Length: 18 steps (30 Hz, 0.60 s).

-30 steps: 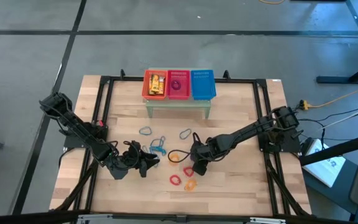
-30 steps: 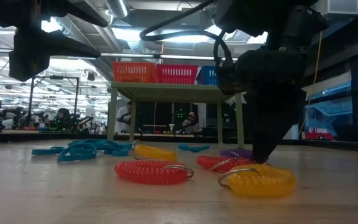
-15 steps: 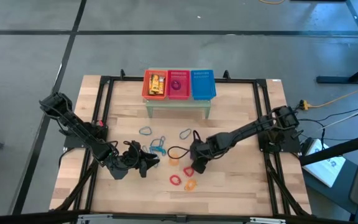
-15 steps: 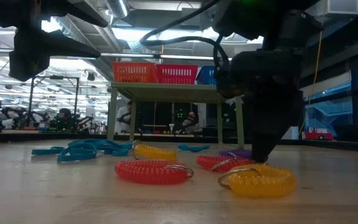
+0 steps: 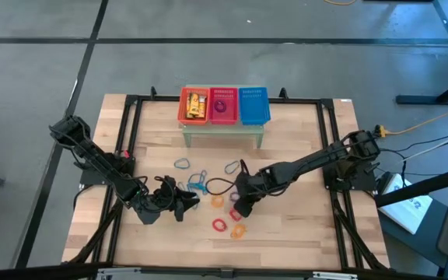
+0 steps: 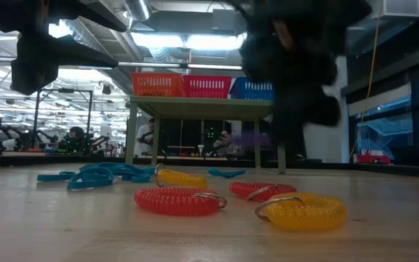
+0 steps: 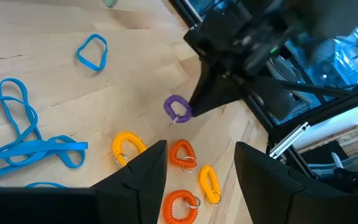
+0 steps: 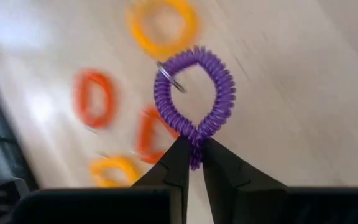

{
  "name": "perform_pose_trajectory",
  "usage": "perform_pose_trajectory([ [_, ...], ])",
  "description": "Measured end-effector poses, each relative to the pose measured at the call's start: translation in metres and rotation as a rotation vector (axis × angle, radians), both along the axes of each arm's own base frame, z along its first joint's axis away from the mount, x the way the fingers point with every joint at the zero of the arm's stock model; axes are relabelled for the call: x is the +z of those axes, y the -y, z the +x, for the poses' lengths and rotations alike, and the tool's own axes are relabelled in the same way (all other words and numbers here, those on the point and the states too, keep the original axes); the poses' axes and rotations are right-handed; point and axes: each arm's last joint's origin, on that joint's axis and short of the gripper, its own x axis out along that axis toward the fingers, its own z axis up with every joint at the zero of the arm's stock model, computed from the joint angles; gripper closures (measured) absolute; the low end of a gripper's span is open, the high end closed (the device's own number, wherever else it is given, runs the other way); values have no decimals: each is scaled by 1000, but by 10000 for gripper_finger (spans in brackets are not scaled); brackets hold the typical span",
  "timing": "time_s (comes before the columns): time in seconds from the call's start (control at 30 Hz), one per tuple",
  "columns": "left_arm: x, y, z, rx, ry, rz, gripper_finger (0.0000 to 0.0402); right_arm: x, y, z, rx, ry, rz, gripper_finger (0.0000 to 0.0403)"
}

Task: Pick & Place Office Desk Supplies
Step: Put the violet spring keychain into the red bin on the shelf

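A: Quick pass. Where's your right hand (image 8: 191, 163)?

B: Over the middle of the table (image 5: 302, 233), lifted off the wood. Your fingers are pinched shut on a purple coil loop (image 8: 195, 99); it hangs from the tips, clear in the right wrist view. From the left wrist view the same loop (image 7: 178, 109) sits at the tip of that dark hand, above the table.

A: And your left hand (image 7: 194, 163)?

B: Parked above the near left of the table, fingers apart, nothing between them.

A: Rest of the supplies?

B: Scattered mid-table. Blue loops (image 7: 23, 146) tangled just left of centre, two more blue loops (image 7: 92, 51) farther off, each on its own. Low view: a yellow coil nearest, a red coil to its left, another red coil (image 6: 260, 191) between and behind them, a yellow coil (image 6: 182, 177) farther back. All flat on the wood, apart from one another.

A: Baskets?

B: Three mesh ones side by side on a small green stand (image 5: 222, 130) at the far side: orange basket (image 5: 194, 105) left, red basket (image 5: 223, 105) middle, blue basket (image 5: 253, 106) right. Your orange one has yellow bits in it, the red one something purple; can't tell what's in the blue.
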Motion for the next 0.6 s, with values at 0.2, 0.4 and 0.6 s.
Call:
perform_pose_trajectory([
  [0.2, 0, 0, 0, 7, 2, 5, 219, 40, -5, 19, 12, 135, -3, 369],
  [0.4, 0, 0, 0, 13, 5, 7, 219, 72, -6, 32, 8, 236, -41, 369],
  [0.6, 0, -1, 0, 14, 5, 7, 219, 102, 2, 43, -18, 328, -82, 369],
])
